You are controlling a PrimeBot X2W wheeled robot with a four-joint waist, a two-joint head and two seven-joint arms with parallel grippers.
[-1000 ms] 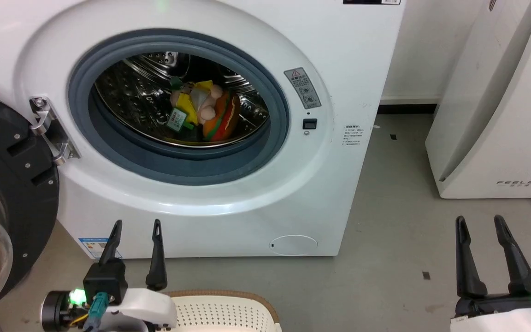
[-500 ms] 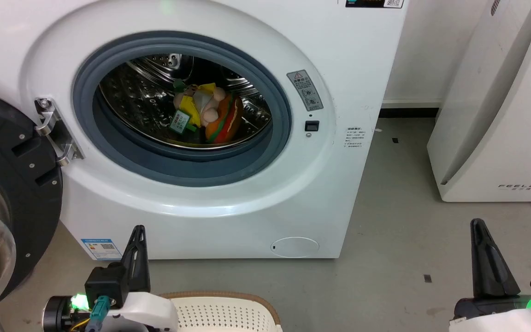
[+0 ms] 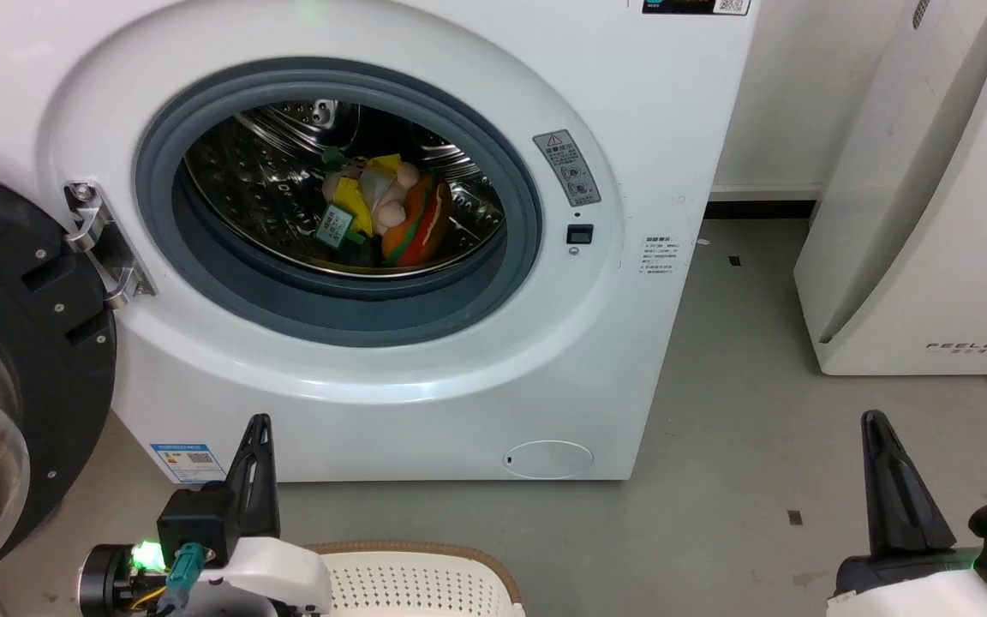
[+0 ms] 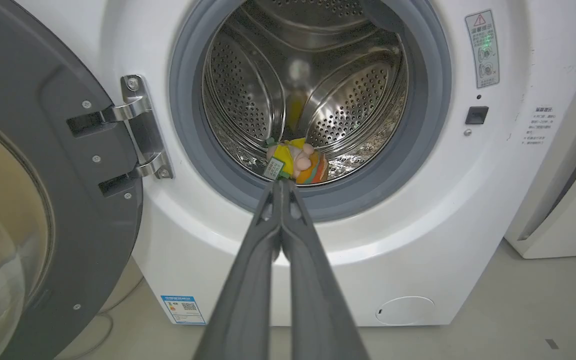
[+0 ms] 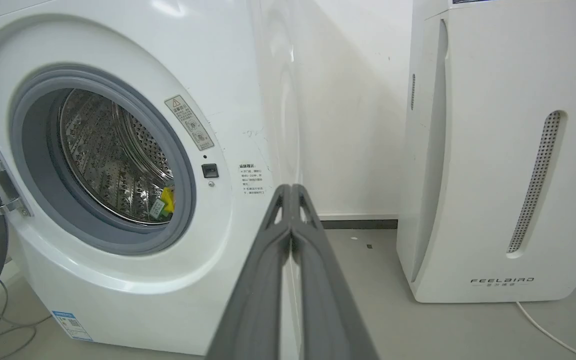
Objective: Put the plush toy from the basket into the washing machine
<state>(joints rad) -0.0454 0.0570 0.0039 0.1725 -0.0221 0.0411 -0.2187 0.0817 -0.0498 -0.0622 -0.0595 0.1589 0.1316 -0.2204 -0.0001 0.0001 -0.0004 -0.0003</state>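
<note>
Left gripper (image 3: pixel 259 424) closed — plush toy (image 3: pixel 391 214) upright, tilted

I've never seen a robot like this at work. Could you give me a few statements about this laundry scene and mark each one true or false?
1. The plush toy lies inside the washing machine. True.
2. The machine's door is closed. False: it stands open, swung out to the left.
3. The left end effector is gripping the plush toy. False: its fingers are shut on nothing, outside the machine.
4. The right end effector is shut. True.
5. The basket sits on top of the washing machine. False: it is low down in front of the machine, beside the left end effector.
</note>
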